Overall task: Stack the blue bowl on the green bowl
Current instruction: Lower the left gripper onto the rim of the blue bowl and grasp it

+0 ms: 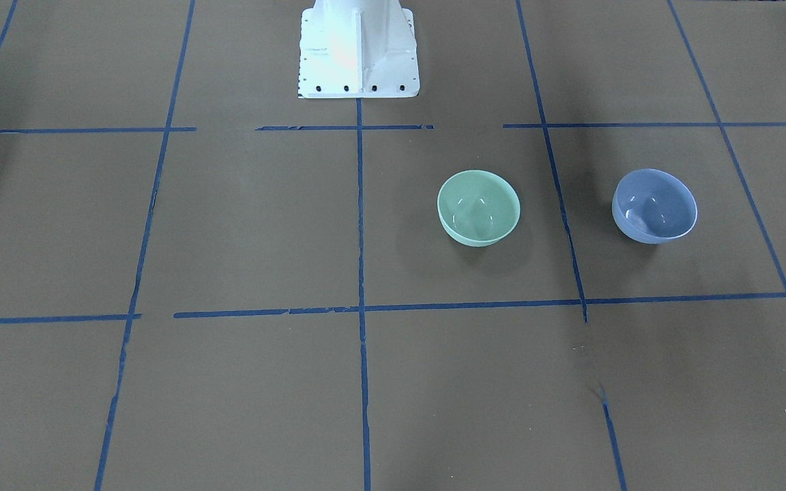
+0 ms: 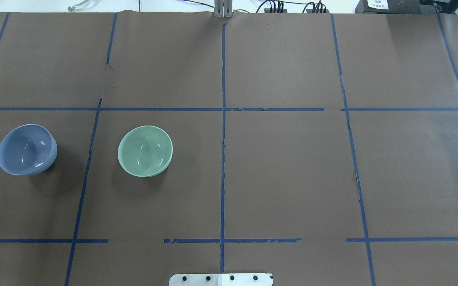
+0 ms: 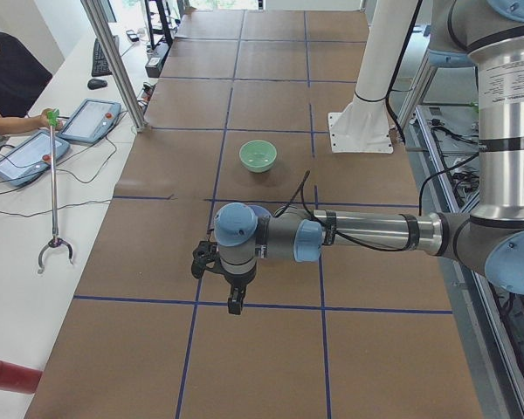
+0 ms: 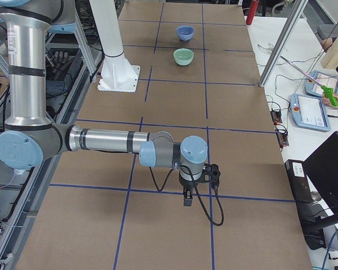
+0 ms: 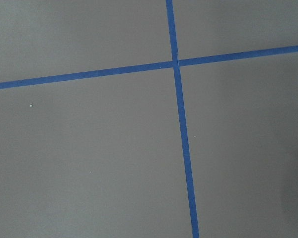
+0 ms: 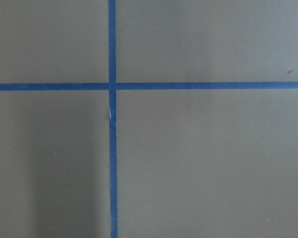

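The blue bowl stands upright on the brown table at the far left of the overhead view, and at the right of the front-facing view. The green bowl stands upright to its right, apart from it, and also shows in the front-facing view. Both are empty. My left gripper shows only in the left side view, pointing down above the table. My right gripper shows only in the right side view, far from the bowls. I cannot tell if either is open or shut.
The white robot base stands at the table's robot side. Blue tape lines divide the brown table cover. Both wrist views show only table cover and tape. An operators' bench with tablets runs along the far side.
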### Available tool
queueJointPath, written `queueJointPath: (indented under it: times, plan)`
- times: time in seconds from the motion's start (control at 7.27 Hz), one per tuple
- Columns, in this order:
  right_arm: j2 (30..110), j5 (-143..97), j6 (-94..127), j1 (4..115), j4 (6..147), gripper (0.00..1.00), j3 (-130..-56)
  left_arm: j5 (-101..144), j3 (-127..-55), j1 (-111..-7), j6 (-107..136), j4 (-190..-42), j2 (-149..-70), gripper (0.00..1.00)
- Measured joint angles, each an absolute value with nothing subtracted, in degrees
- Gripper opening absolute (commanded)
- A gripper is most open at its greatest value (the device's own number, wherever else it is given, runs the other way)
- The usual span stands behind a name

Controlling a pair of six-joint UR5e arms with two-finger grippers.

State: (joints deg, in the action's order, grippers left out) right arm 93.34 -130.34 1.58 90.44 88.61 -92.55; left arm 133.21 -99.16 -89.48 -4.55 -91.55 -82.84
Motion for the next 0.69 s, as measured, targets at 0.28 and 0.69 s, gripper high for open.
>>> queueJointPath:
  times: [0.28,0.69]
  plan:
    - [93.3,-130.3,1.6,90.4,88.6,1.0,-92.5,133.2,-99.1,-89.5,-4.6,-92.6,-83.9,1.0]
    - [93.3,-130.4,1.6,90.4,88.6,1.0,-92.5,133.2,-101.9,-88.1,-2.8,-92.8,-87.0,1.0]
